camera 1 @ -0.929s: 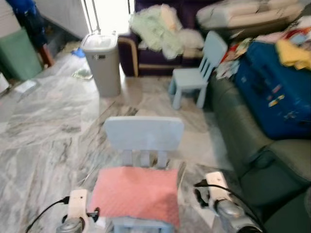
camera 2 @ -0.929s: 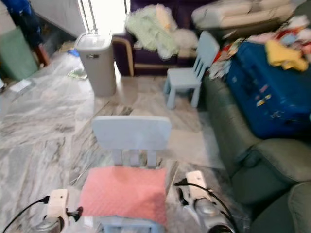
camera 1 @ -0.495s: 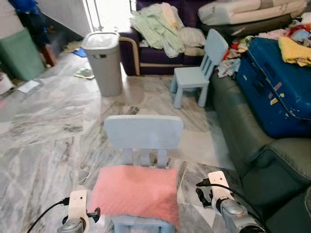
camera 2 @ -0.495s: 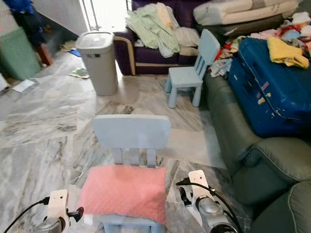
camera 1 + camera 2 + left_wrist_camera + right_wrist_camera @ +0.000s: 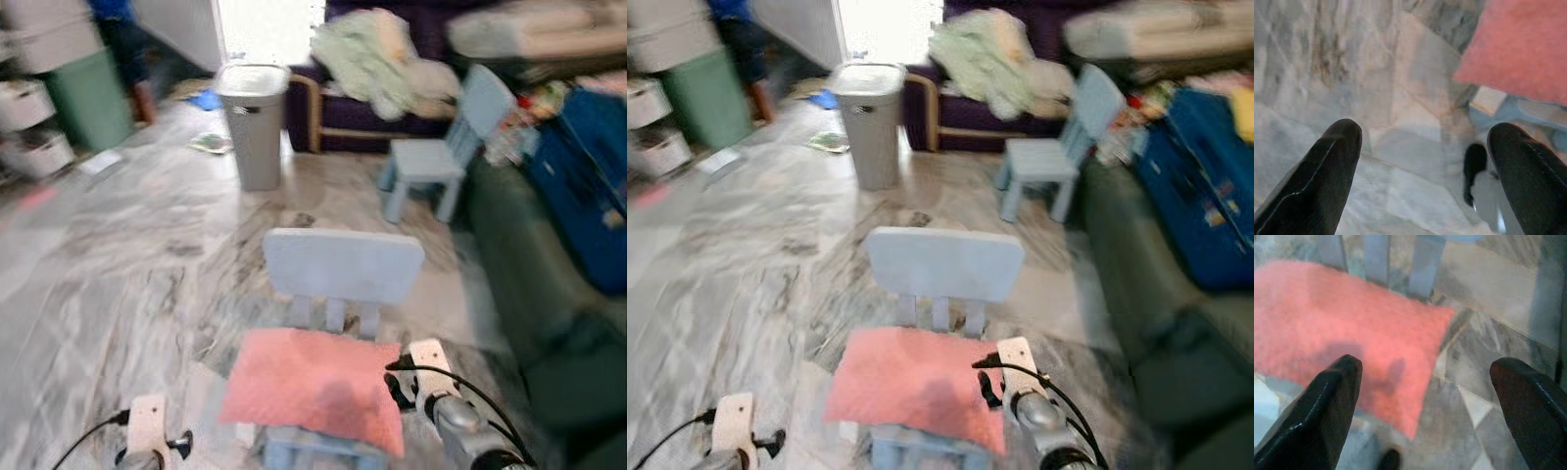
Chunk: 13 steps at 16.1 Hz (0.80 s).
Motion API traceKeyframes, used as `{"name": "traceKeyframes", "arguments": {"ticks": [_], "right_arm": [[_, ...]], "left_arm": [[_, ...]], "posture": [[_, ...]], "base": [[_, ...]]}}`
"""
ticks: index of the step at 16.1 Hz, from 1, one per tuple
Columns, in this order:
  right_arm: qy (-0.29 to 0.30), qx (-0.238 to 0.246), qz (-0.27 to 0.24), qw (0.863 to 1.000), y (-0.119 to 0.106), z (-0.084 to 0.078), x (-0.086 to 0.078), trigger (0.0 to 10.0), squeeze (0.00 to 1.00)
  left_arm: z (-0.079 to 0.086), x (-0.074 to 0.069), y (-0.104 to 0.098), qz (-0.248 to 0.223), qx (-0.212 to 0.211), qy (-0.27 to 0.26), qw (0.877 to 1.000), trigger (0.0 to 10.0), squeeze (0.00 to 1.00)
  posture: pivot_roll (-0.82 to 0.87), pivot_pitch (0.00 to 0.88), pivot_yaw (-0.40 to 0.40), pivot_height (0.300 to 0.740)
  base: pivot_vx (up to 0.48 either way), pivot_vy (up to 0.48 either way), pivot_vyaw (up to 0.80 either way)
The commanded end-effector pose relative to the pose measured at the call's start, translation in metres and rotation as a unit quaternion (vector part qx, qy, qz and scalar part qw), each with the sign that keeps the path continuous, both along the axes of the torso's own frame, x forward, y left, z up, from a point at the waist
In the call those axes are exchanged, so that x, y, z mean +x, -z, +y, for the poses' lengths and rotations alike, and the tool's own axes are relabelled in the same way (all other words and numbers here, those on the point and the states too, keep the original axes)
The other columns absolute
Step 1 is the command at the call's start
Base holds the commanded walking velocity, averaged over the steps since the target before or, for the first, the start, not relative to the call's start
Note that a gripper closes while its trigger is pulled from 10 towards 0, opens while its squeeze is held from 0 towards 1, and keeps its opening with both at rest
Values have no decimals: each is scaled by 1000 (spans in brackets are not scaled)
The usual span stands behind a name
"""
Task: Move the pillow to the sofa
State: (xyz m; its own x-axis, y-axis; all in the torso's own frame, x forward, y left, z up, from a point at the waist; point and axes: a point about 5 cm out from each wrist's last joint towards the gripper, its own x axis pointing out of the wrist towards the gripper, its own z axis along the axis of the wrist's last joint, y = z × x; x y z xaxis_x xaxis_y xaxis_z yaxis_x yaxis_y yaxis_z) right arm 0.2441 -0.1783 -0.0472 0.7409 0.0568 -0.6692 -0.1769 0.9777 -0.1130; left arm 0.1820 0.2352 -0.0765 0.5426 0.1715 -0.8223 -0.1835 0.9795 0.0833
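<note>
Camera swung left since earlier frame, blur back; chair (image 5: 343, 284) and pillow (image 5: 315, 386) now sit further right. Pillow on chair seat, ungrasped. Right gripper (image 5: 1425, 396) fingers spread wide over pillow's 3 o'clock edge. Left gripper (image 5: 1425, 161) fingers wide apart over floor (image 5: 127, 245), 9 o'clock of pillow. Sofa (image 5: 534, 255) at 2 o'clock. Judgement: approach phase, grasp pending.

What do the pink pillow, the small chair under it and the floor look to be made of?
Pink pillow: soft fabric, probably fleecy or quilted, with a matte, fuzzy surface.
Small chair: likely moulded plastic, going by its even pale-blue colour, smooth slats and rounded edges.
Floor: polished marble-look stone or tile, grey-veined with faint seams.
</note>
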Motion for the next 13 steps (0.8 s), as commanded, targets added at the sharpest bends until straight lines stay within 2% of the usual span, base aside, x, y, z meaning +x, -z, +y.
{"name": "traceKeyframes", "arguments": {"ticks": [1,4,5,6,8,10,12,13], "right_arm": [[9,-4,2,1000,0,-5,-1,10000,0],[9,-13,-17,1000,-5,-9,4,10000,0],[15,-12,-29,999,-9,-13,9,10000,0],[22,-5,-58,998,-20,-17,20,10000,0],[19,10,-106,994,-36,-16,37,10000,0],[13,23,-144,989,-48,-7,48,10000,0],[0,37,-192,981,-62,1,57,10000,0],[0,46,-216,975,-69,3,60,10000,0]], "left_arm": [[-4,1,1,0,0,4,1000,10000,0],[0,7,-4,-7,28,43,999,10000,0],[0,16,-9,-26,22,55,998,10000,0],[0,32,-19,-55,16,69,996,10000,0],[-5,55,-34,-104,-2,106,989,10000,0],[-14,77,-50,-157,-15,143,977,10000,0],[-27,96,-70,-229,-18,178,957,10000,0],[-29,102,-78,-262,-31,161,951,10000,0]], "posture": [[-43,0,13,740],[-39,0,12,740],[-31,0,10,740],[-19,0,7,740],[-6,0,2,740],[-1,0,-1,740],[4,0,1,740],[0,0,3,740]], "base": [[0,0,0],[0,0,0],[0,0,0],[0,0,0],[0,0,0],[0,0,0],[0,0,0],[0,0,0]]}}
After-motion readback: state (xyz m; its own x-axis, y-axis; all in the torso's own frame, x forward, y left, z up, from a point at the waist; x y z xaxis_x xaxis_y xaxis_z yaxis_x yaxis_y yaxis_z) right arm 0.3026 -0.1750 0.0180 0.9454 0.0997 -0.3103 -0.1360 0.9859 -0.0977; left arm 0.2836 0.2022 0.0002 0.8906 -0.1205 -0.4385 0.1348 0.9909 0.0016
